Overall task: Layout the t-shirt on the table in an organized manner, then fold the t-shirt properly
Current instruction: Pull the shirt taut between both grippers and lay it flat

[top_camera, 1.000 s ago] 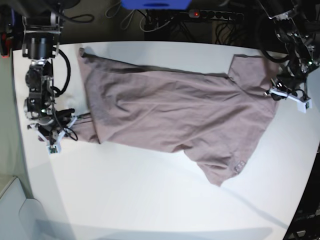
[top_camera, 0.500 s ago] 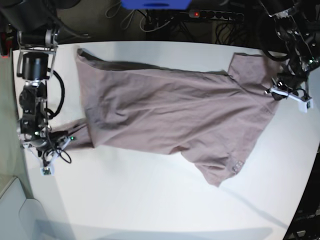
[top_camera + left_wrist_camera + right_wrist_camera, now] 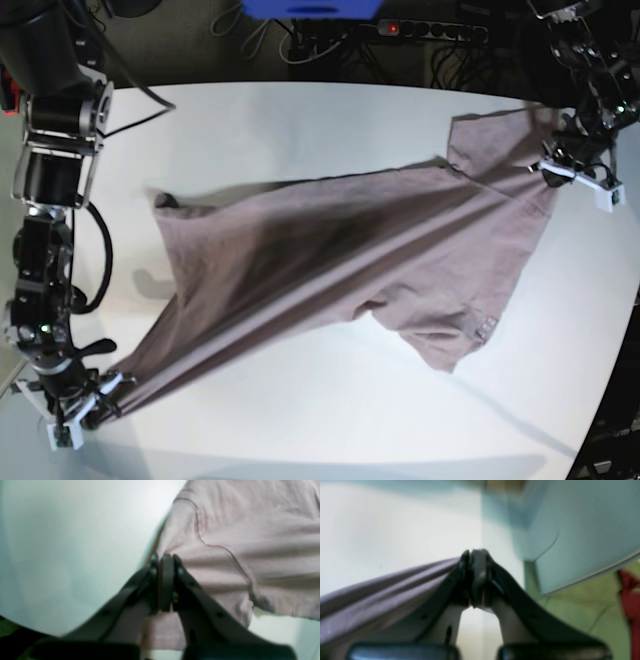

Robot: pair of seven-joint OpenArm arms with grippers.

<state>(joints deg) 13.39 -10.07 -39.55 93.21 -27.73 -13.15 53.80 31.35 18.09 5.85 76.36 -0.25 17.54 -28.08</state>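
The right gripper point(image 3: 92, 402) is sitting at the near corner of the white surface point(image 3: 330, 420), almost at its curved rim, with its jaws pressed together on a corner of the t-shirt point(image 3: 370, 250). The left gripper point(image 3: 556, 170) is hanging near the far opposite edge, also clamped on the fabric. Wide bare surface is lying open along the near side and along the far side behind the cloth.

The base view is showing only a strip of the garment pulled into a taut diagonal band between the two grippers, with long tension creases running corner to corner and one sleeve point(image 3: 450, 335) drooping toward the near side. The right wrist view is showing only a bunched, dark strand of the t-shirt point(image 3: 382, 590) leading into the right gripper point(image 3: 476, 577), with the surface's rim and floor beyond. The left wrist view is showing the left gripper point(image 3: 165, 582) biting the t-shirt point(image 3: 245, 530) beside a curved seam point(image 3: 215, 546).

The fabric is looking dusty mauve, soft and plain.
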